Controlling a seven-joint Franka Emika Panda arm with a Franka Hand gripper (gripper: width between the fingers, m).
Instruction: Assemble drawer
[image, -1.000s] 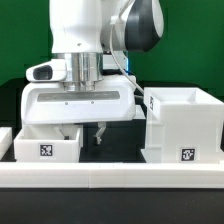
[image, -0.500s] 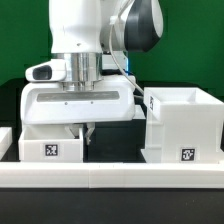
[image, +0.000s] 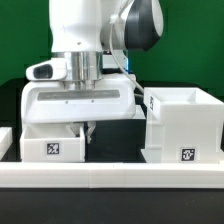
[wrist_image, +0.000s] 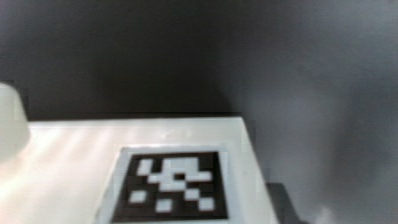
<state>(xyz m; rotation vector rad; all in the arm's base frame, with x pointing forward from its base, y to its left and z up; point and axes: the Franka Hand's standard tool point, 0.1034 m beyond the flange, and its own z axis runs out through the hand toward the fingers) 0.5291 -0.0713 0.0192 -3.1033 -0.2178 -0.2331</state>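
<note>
Compared with a second ago, the gripper (image: 88, 130) sits at the same height, one finger closer to the tray's wall, and the light grey fingers show less of their length; over the last half second almost nothing shifts. One light grey finger (image: 91, 129) shows just beside the tray's wall on the exterior view's right; the other shows just left of the wall, its tip hidden behind the wall's top edge, so the hand is nearly closed, with the wall between its fingers. Tray rests on the dark table (image: 115, 150), its front tag (image: 50, 151) facing the camera; tall box casing (image: 182, 120) stands upright to the exterior view's right, near the tray but apart from it, open at the top, one tag low on its front, another on its side. Long low border rail (image: 110, 172) runs across the foreground, in front of both parts. Wrist view: a white surface (wrist_image: 71, 150) with a blurred tag on it, close up, against dark ground; which part it belongs to is not clear.
</note>
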